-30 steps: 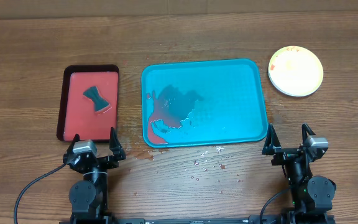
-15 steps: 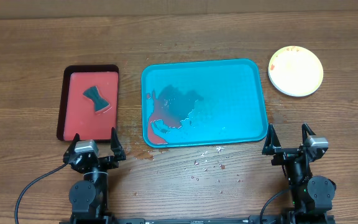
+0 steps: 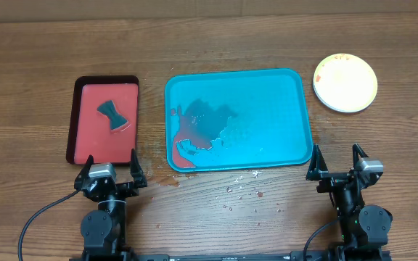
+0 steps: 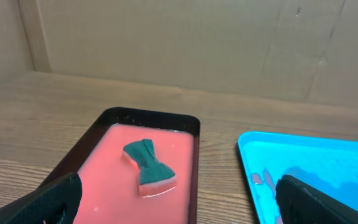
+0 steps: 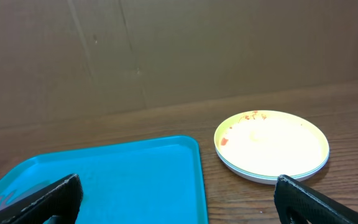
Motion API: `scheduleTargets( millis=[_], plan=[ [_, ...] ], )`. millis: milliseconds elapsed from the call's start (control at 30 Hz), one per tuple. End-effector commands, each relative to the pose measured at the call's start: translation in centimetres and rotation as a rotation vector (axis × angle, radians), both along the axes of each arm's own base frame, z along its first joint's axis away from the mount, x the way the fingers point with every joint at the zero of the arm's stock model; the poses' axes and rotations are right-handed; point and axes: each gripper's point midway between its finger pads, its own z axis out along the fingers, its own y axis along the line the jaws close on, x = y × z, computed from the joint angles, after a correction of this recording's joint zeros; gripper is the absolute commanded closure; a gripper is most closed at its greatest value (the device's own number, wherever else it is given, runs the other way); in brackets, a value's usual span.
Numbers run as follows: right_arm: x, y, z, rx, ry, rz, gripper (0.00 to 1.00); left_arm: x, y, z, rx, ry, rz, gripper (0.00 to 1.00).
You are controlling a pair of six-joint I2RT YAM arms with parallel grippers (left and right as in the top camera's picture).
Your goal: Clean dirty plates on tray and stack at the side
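The teal-blue tray (image 3: 267, 116) lies mid-table with red sauce smears at its left end and no plates on it; it also shows in the left wrist view (image 4: 328, 162) and right wrist view (image 5: 123, 174). The plates (image 3: 345, 82) sit stacked on the table at the far right, yellow-green one on top with small red specks; the stack also shows in the right wrist view (image 5: 271, 144). My left gripper (image 3: 112, 172) is open and empty near the front edge, left of the tray. My right gripper (image 3: 337, 164) is open and empty near the front edge, below the stack.
A small dark-rimmed red tray (image 3: 85, 138) at the left holds pinkish liquid and a green sponge (image 3: 112, 115), also in the left wrist view (image 4: 148, 167). Sauce drops and crumbs (image 3: 242, 192) dot the wood in front of the teal tray. A cardboard wall stands behind.
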Motion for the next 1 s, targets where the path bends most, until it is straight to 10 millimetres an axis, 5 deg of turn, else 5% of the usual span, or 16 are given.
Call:
scheduleTargets(
  millis=[0,367,967],
  plan=[
    [0.01,-0.04,-0.10,-0.003,-0.007,-0.004,0.00,-0.02,-0.22,0.08,0.015,-0.007,-0.014,0.00],
    [0.01,-0.03,-0.09,-0.004,-0.008,-0.004,0.00,0.01,-0.40,-0.10,0.159,0.016,-0.036,0.00],
    [0.01,-0.04,-0.09,-0.003,-0.008,-0.004,0.00,0.01,-0.31,-0.04,0.154,0.014,-0.030,0.00]
  ],
)
